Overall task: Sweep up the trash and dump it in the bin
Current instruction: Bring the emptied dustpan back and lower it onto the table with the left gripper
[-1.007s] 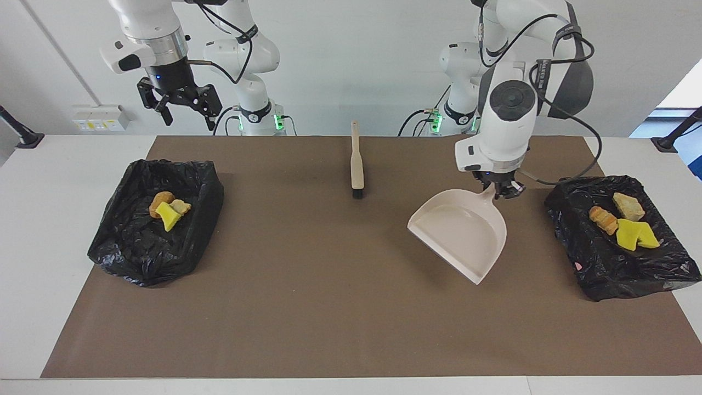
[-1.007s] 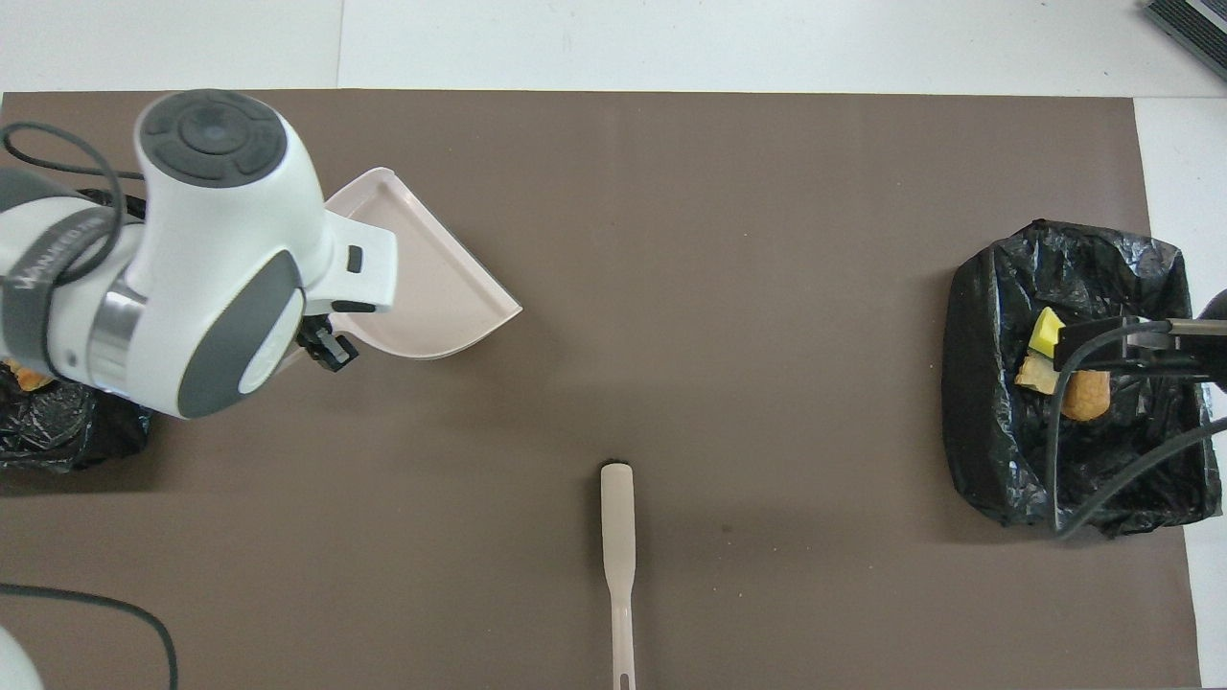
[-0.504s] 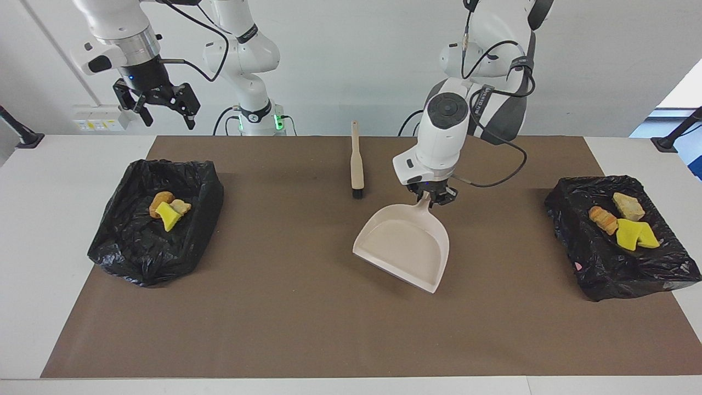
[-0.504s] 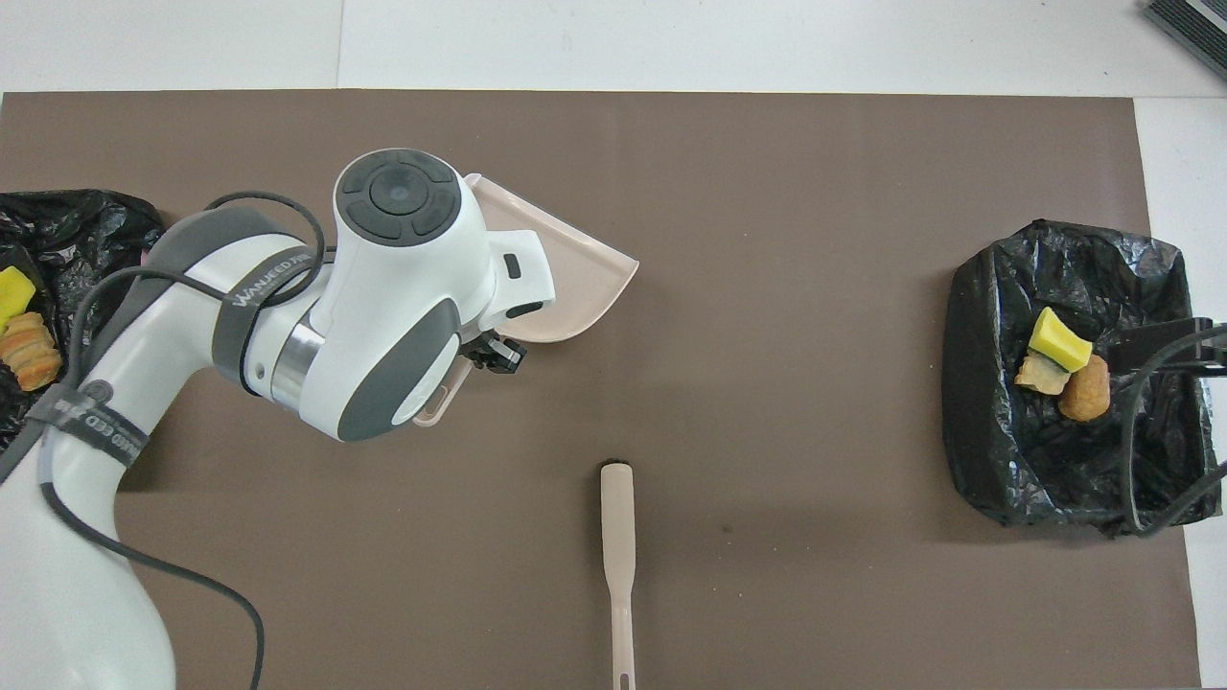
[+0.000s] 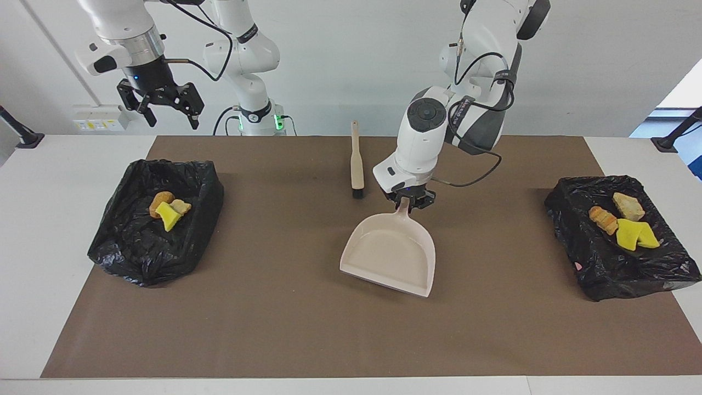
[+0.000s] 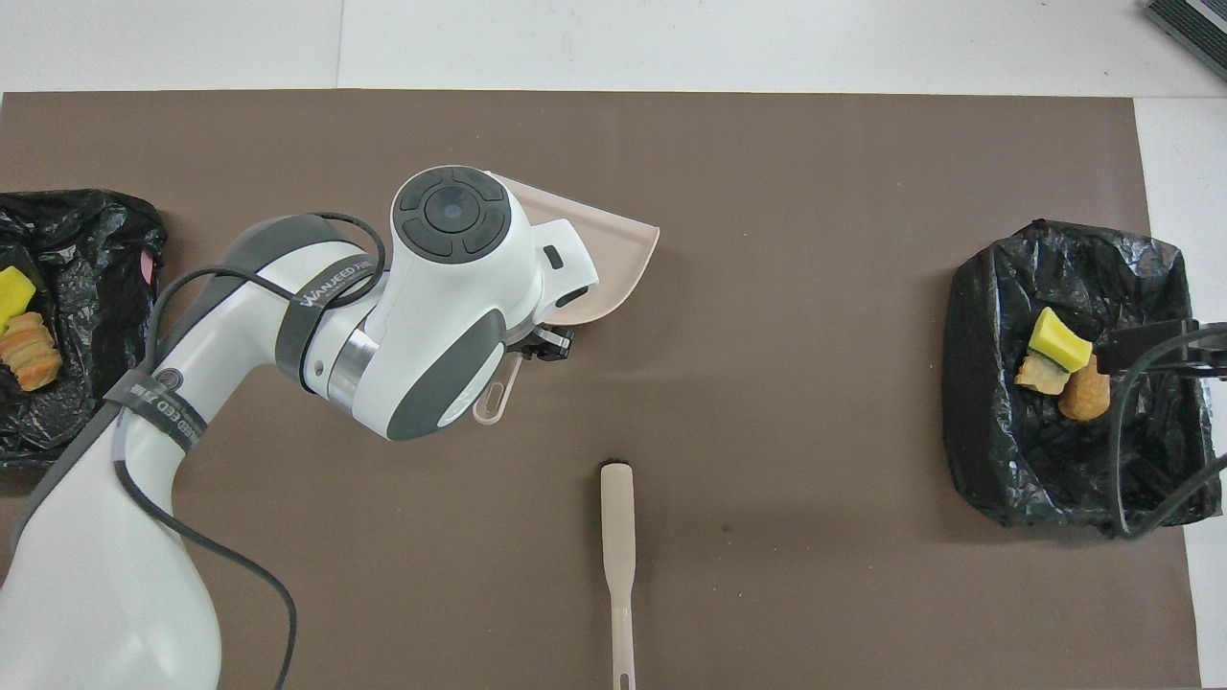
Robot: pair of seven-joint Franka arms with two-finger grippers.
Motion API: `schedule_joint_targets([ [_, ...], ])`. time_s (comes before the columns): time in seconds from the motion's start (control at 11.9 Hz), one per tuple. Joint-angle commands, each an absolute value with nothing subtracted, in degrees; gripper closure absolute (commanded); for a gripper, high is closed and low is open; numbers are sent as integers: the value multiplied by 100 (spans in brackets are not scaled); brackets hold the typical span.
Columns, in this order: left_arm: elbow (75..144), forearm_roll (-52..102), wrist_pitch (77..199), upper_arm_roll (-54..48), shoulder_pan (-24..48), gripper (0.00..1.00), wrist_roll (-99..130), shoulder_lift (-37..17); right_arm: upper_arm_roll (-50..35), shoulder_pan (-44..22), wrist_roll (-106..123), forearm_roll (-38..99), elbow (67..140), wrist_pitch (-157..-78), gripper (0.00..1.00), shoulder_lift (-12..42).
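- Trash sits in two black bin bags, one at each end of the counter: three pieces (image 5: 622, 222) in the bag (image 5: 620, 269) at the left arm's end, three more (image 5: 167, 208) in the bag (image 5: 137, 247) at the right arm's end. None loose on the brown mat (image 5: 274, 329).
- Pieces look like sponge bits and bread-like chunks. My guess: light, soft, squashy, not fragile or slippery; likely to roll or bounce when pushed. Better scooped with a pan than pinched.
- Left claw (image 5: 408, 200) clenched on the handle of the beige dustpan (image 5: 389, 255), low over the middle of the mat. Pan empty, mouth pointing away from the robots; whether its lip touches the mat, cannot tell.
- Pan looks stiff and light; the handle is the sensible hold.
- Right claw (image 5: 162, 104) released, fingers spread wide, gripping nothing, hanging high over the bag at its own end. That arm waits.
- Brush (image 5: 356, 162) lies flat on the mat, nearer the robots than the pan, untouched.
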State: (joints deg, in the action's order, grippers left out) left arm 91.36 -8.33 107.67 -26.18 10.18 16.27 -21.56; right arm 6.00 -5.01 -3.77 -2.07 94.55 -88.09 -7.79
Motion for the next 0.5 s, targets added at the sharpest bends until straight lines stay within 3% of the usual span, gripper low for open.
schedule_joint_targets([
  [0.0, 8974, -844, 11012, -2584, 1177, 100, 2169, -2311, 624, -501, -308, -114, 9448, -8771, 0, -791],
  [0.42, 8903, -844, 11662, -2883, 1125, 100, 3146, -2742, 624, -501, -308, -114, 9448, -8771, 0, -791],
])
